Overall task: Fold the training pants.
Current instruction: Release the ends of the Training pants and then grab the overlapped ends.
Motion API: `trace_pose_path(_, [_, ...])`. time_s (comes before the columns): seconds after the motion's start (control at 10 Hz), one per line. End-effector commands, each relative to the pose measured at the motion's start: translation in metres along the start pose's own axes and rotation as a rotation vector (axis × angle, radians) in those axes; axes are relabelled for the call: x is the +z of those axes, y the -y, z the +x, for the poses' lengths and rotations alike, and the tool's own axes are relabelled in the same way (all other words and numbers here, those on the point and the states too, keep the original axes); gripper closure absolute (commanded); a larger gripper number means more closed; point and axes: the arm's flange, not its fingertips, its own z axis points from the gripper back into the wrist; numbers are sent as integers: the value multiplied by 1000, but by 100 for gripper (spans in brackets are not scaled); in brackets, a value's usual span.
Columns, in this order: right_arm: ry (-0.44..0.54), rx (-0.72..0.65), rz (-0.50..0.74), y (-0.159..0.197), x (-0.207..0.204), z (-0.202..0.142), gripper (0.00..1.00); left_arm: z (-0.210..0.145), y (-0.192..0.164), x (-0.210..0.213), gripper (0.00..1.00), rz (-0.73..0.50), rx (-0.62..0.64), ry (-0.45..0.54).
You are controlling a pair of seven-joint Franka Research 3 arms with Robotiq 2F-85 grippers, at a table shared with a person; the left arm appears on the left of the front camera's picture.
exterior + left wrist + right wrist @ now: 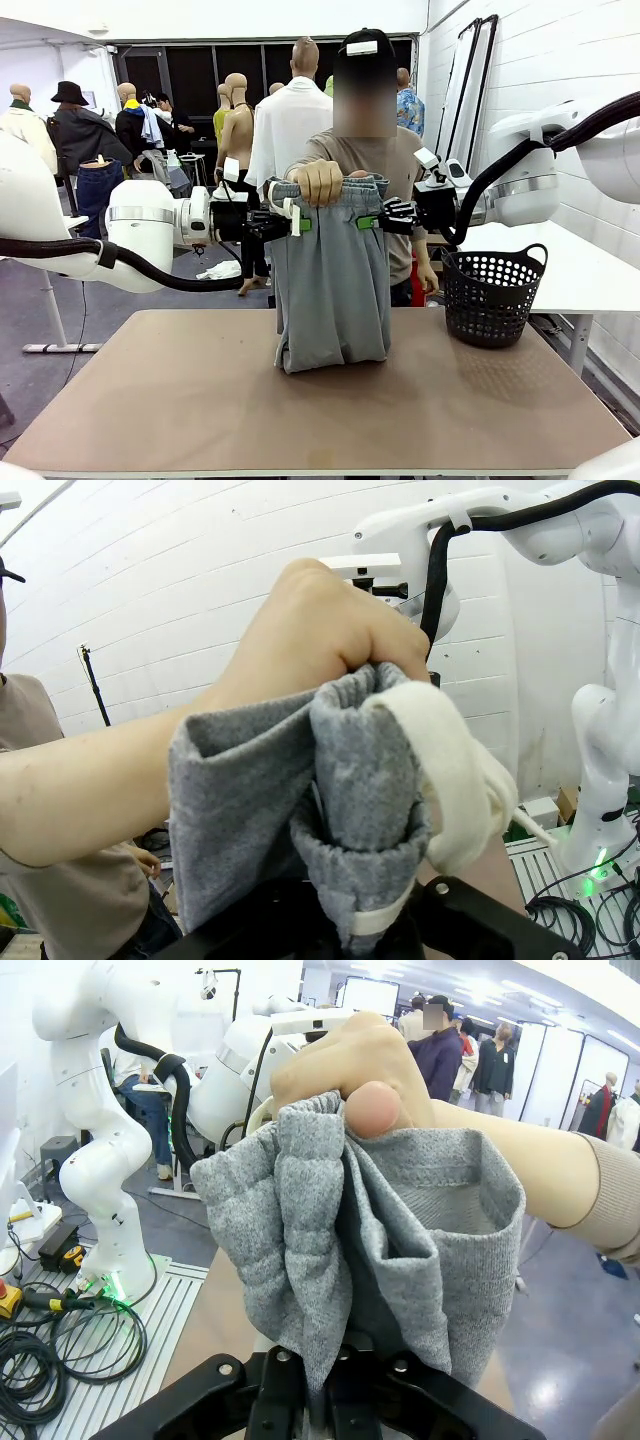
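Front view gave you the pants (pixel 332 290) hanging upright over the middle of the table (pixel 150 400), with their lower end touching the top and the waistband up at the person's chest. Your left gripper (pixel 292 225) was pinched tight on the waistband's left edge and your right gripper (pixel 370 222) on its right edge. The person's hand (pixel 318 182) clutched the bunched waistband between them. Both wrist views showed grey cloth clamped between each gripper's fingers. By my judgement you were early in the job. The pants looked narrowed, perhaps doubled leg on leg, though these views could not settle that. Nothing lay flat, so the crosswise folds and the laying down on the table were left to do.
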Motion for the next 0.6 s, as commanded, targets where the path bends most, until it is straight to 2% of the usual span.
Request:
trace_pose_path(0.0, [1,0,5,-1,-1,0,100,2,1,0,100,8,-15,11])
trace_pose_path(0.5, [1,0,5,-1,-1,0,100,2,1,0,100,8,-15,11])
